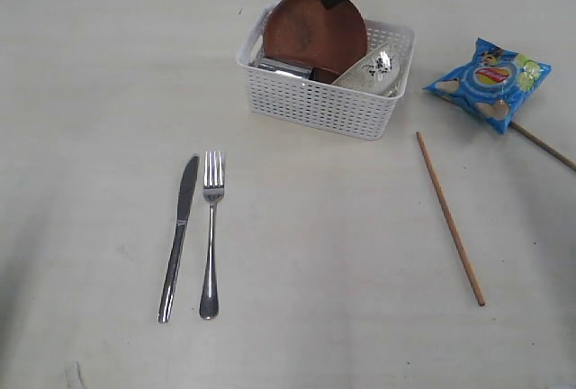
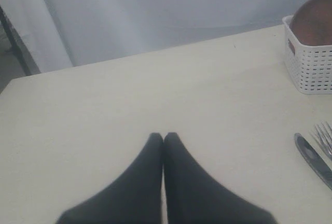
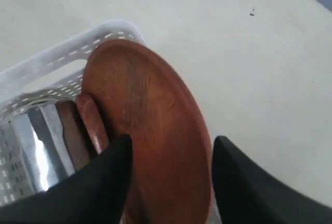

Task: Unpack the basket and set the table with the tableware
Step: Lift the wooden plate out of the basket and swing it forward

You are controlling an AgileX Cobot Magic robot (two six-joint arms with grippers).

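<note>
The right tool [image 3: 171, 154] stands open, its 2 fingers astride the rim of the brown plate [image 1: 310, 33], which stands on edge in the white basket [image 1: 315, 105] at 12 o'clock on the surface [image 1: 315, 254]. The left tool [image 2: 163, 138] is closed over bare surface. Knife [image 1: 180, 231] and fork [image 1: 211, 227] lie at 8 o'clock.
</note>
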